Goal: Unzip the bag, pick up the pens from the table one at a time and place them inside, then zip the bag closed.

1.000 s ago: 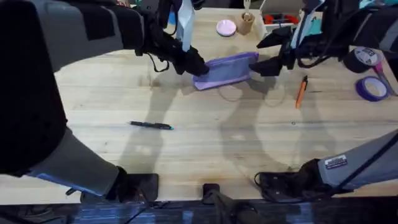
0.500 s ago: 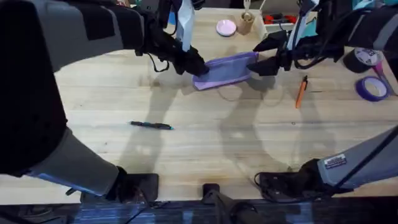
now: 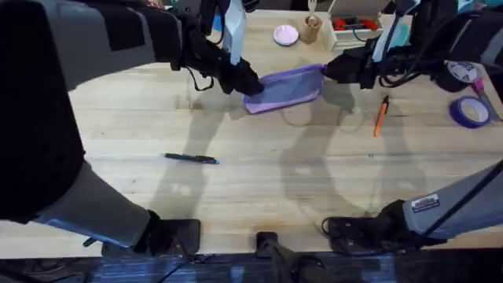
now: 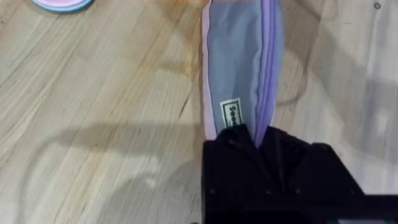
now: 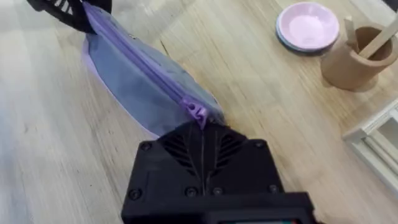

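The left gripper (image 4: 256, 144) pinches one end of the bag (image 3: 284, 86); the right gripper (image 5: 200, 127) is clamped on its zipper pull (image 5: 197, 112).

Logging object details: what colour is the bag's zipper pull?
Purple, a shade deeper than the lavender bag; the zipper pull shows best in the right wrist view.

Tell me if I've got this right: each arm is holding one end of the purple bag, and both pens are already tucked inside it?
Not quite. Each gripper does hold an end of the bag, the left gripper and the right gripper. But the overhead view shows both pens out on the table: the dark pen and the orange pen. The right wrist view shows the zipper shut.
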